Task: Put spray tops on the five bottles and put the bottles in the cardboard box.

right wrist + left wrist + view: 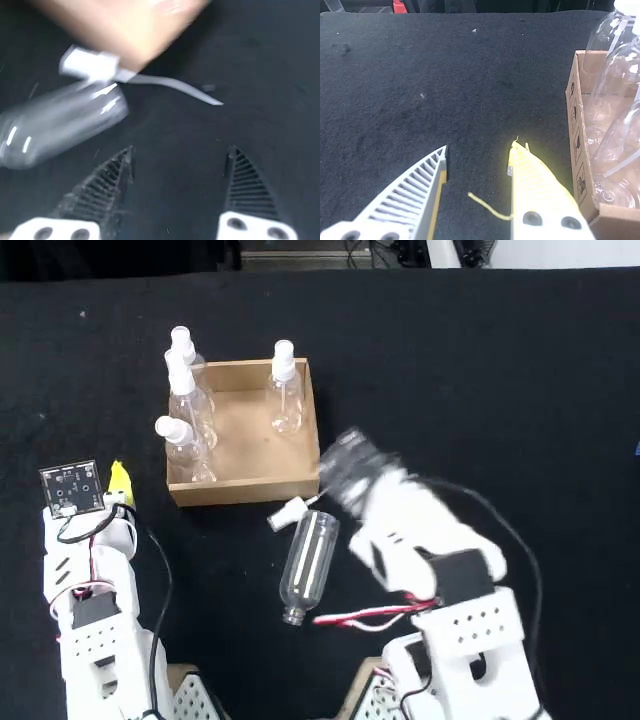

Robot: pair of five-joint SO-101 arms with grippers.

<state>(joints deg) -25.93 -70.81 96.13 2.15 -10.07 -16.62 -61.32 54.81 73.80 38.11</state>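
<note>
The right claw (180,150) is hanging wide open, gripping nothing, near the front corner of the cardboard box (245,488). A loose spray top (90,65) is lying just beside that corner. The uncapped bottle (308,562) is lying on the tabletop (500,390) just in front of the box. The left claw (480,150) is gaping empty beside the opposite side of the box. Four capped bottles (285,390) are standing inside. A pinch is risking rolling the round bottle away. Blur is hiding the right claw's height.

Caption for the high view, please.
Four capped bottles stand in the box; one open bottle and a spray top lie outside.
</note>
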